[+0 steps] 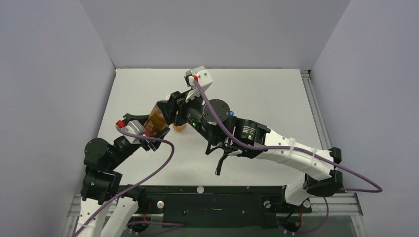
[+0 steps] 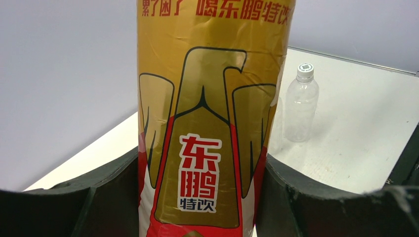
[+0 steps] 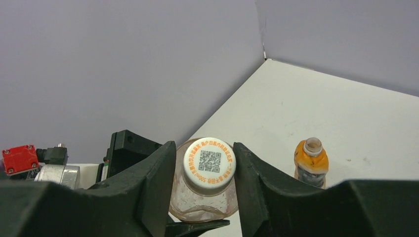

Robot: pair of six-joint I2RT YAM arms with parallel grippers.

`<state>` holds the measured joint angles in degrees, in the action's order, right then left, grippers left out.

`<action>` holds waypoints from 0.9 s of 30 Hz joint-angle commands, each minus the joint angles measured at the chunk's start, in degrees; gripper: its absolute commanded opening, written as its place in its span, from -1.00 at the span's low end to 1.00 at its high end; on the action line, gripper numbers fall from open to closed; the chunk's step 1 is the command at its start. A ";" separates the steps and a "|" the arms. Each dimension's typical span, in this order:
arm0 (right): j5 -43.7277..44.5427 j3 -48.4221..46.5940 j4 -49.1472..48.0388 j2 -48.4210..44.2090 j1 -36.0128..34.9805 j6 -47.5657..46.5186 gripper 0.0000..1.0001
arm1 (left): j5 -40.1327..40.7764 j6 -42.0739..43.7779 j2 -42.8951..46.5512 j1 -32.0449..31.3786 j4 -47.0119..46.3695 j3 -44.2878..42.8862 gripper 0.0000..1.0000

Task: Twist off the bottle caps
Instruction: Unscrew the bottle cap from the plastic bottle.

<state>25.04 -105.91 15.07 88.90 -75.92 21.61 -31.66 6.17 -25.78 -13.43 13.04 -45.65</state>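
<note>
The left arm reaches from its base toward 1 o'clock, the left gripper (image 2: 202,190) clamped round the brown bottle (image 1: 157,120) over the table's (image 1: 257,98) 9 o'clock side. The right arm stretches toward 10 o'clock, with the right gripper (image 3: 203,167) part open around that bottle's white cap (image 3: 209,162). The orange bottle (image 3: 311,163) stands open-necked at the cap's 3 o'clock in the right wrist view.

A gold-and-red labelled bottle (image 2: 212,123) fills centre frame, pressed between black fingers (image 2: 106,197); a clear bottle (image 2: 300,111) (white cap (image 2: 305,69) on) stands upper right.
</note>
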 commanded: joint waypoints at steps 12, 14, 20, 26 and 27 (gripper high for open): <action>-1.74 2.59 -6.05 -4.22 1.30 -0.40 0.01 | 0.42 -1.06 0.20 0.05 -2.31 -1.03 -1.00; -1.47 2.63 -6.25 -4.14 1.30 -0.23 0.02 | 0.37 -1.17 0.13 0.06 -2.38 -1.21 -1.00; -1.31 1.85 -6.50 -3.61 1.48 0.00 -0.08 | -0.28 -1.18 0.30 0.03 -2.02 -1.35 -1.00; -2.28 0.83 -5.94 -2.75 1.92 0.60 -0.39 | -0.25 -1.12 0.59 0.03 -1.84 -1.37 -1.00; -2.30 0.59 -5.67 -2.59 2.01 0.66 -0.48 | -0.25 -1.05 0.67 0.05 -1.76 -1.33 -1.00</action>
<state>23.29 -103.20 11.09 87.20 -74.59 21.71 -31.59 5.93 -25.69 -13.43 12.95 -45.65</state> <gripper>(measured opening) 0.327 0.594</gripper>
